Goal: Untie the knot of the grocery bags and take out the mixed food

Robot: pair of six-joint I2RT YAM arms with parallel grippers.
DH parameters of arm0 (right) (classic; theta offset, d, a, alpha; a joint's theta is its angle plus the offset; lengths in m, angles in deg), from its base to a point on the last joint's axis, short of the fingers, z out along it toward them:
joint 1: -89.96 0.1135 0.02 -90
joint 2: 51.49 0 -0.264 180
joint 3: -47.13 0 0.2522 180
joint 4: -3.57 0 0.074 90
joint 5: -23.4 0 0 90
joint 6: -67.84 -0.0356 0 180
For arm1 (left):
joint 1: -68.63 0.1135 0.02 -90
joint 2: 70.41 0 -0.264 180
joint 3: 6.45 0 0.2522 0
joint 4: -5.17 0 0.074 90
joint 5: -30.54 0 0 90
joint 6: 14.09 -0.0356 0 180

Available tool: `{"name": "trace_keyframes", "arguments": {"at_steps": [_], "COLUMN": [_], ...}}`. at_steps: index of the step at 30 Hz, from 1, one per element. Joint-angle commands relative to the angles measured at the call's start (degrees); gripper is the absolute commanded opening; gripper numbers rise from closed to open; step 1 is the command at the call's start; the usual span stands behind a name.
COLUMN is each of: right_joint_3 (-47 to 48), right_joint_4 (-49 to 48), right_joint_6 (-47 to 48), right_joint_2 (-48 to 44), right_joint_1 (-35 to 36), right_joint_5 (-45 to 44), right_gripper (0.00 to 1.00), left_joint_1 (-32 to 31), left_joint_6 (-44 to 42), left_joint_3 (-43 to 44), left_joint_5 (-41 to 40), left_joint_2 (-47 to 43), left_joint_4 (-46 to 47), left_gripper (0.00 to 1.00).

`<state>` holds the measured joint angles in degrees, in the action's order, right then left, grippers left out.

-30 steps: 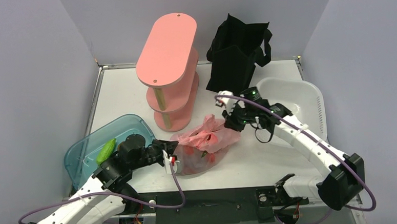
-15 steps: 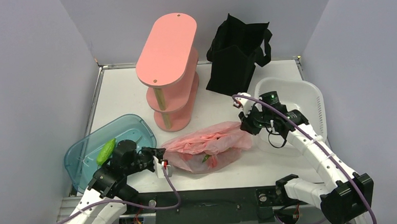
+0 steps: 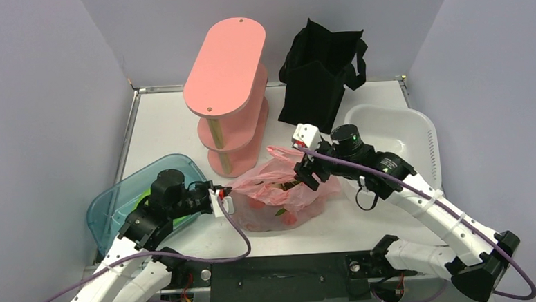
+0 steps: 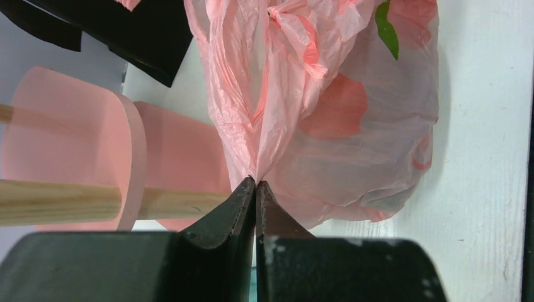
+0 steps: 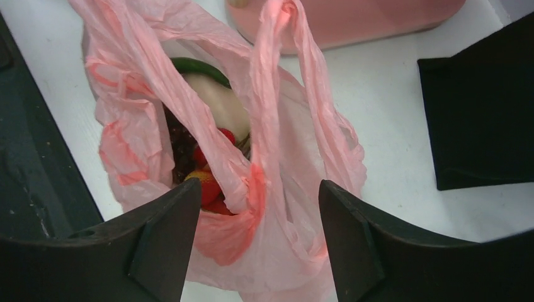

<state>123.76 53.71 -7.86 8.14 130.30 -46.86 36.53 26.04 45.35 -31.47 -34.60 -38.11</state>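
Observation:
The thin pink bag (image 3: 276, 195) lies on the table in front of the pink shelf, its mouth gaping upward. My left gripper (image 4: 255, 184) is shut on a pinch of the bag's film at its left side (image 3: 224, 195). Just above the bag's right half hangs my right gripper (image 5: 259, 189), open and holding nothing (image 3: 304, 171). Through the mouth I see a white oblong vegetable (image 5: 221, 108), a dark green curved piece (image 5: 203, 69), dark grapes (image 5: 181, 148) and red and yellow fruits (image 5: 210, 187). The black tote (image 3: 320, 72) stands at the back.
A three-tier pink shelf (image 3: 227, 91) stands at the back, just behind the bag. A blue tray (image 3: 112, 204) sits at the left under my left arm. A white basin (image 3: 399, 134) is at the right.
My right gripper let go of the bag's right end, opened and moved left over the bag. The stretched bag slackened and its mouth now gapes. My left gripper kept its hold.

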Motion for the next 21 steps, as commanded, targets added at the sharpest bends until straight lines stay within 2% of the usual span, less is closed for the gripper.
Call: {"name": "trace_keyframes", "arguments": {"at_steps": [1,4,7,8,9,10,12,14,15,17,19,20,21], "right_joint_3": [-2.32,-3.42,-3.43,-2.92,-2.62,-1.91,-1.06,-0.7,-0.71,-1.08,-1.3,-1.21,-1.06], "right_joint_4": [-1.88,-1.74,-1.56,-1.09,-0.76,0.1,1.29,1.63,1.56,0.74,-0.37,-1.1,-1.43], "right_joint_6": [1.9,3.87,4.07,3.93,3.87,3.75,3.22,2.59,2.29,1.51,0.11,-0.42,-1.47], "right_joint_2": [1.9,2.51,2.82,2.38,2.05,1.31,-0.12,-1.74,-2.17,-2.98,-3.03,-2.94,-2.81], "right_joint_1": [0.65,0.61,0.43,0.35,-0.19,-0.62,-2.37,-4.54,-4.82,-5.03,-4.94,-4.84,-4.88], "right_joint_5": [-5.02,-5.22,-5.08,-4.96,-4.88,-4.28,-2.55,-0.95,-0.6,0.3,1.35,1.68,1.89], "right_gripper": [0.64,0.59,0.23,0.18,0.05,0.01,0.0,0.0,0.0,0.0,0.0,0.0,0.0], "left_joint_1": [-0.32,-0.41,-0.71,-0.74,-0.83,-0.8,-0.78,-0.84,-0.85,-1.41,-3.97,-7.31,-9.18], "left_joint_6": [2.71,0.96,-2.45,-2.84,-3.12,-3.17,-3.17,-0.29,1.5,6.91,10.71,12.0,12.52], "left_joint_3": [2.92,3.91,5.35,5.67,6.28,6.53,7.27,7.71,7.86,8.89,11.56,13.93,15.15], "left_joint_5": [3.18,4.18,4.99,4.8,4.53,3.92,2.78,1.27,0.93,1.58,0.55,-0.84,-4.88], "left_joint_2": [0.45,0.4,0.43,0.41,0.4,0.4,0.19,-0.08,0.02,1.68,5.57,7.11,10.54], "left_joint_4": [3.02,0.6,-2.3,-3.64,-4.24,-5.42,-6.6,-4.48,-0.78,4.51,7.63,8.2,9.31], "left_gripper": [0.0,0.05,0.06,0.05,0.03,0.02,0.0,0.09,0.23,0.38,0.42,0.43,0.44]}}
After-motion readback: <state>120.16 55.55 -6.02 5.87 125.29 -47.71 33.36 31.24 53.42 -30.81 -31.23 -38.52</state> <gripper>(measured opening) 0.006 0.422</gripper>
